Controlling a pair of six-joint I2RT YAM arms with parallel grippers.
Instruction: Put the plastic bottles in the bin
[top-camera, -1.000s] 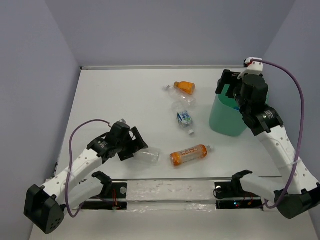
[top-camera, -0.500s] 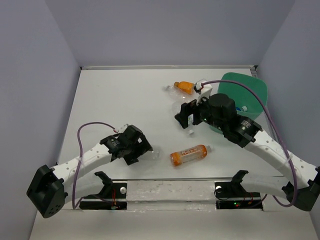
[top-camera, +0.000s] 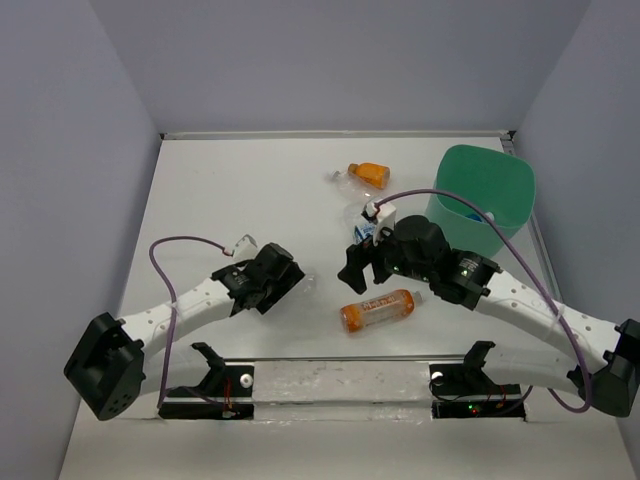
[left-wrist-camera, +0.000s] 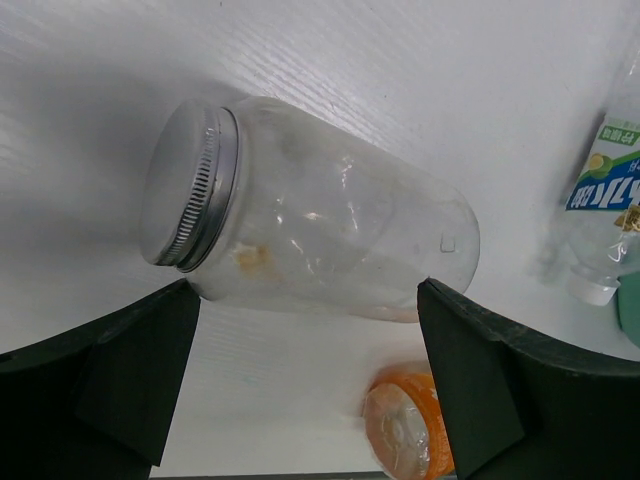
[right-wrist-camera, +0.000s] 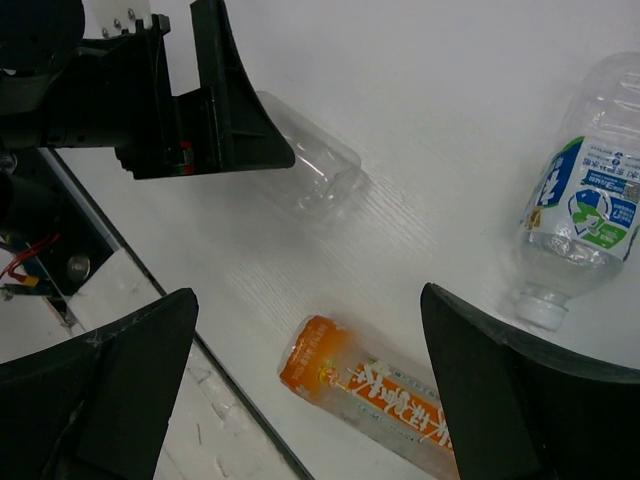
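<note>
Left wrist: left pincer (left-wrist-camera: 310, 300) apart astride lidded jar (left-wrist-camera: 310, 225); orange bottle (left-wrist-camera: 405, 435) just beside jar, green-label bottle (left-wrist-camera: 605, 215) near. Right pincer (right-wrist-camera: 310, 310) apart above; worktop (left-wrist-camera: 400, 60) stretches behind jar.

Mint-green bin (top-camera: 447, 225) on white table (top-camera: 230, 190). Left of bin: clear bottle w/ blue, green & white label (right-wrist-camera: 580, 215), small orange bottle (top-camera: 367, 175), larger orange bottle w/ printed orange label (top-camera: 378, 310), clear jar w/ silver lid (left-wrist-camera: 320, 240). Purple cables (top-camera: 185, 241), lilac walls (top-camera: 300, 60).
</note>
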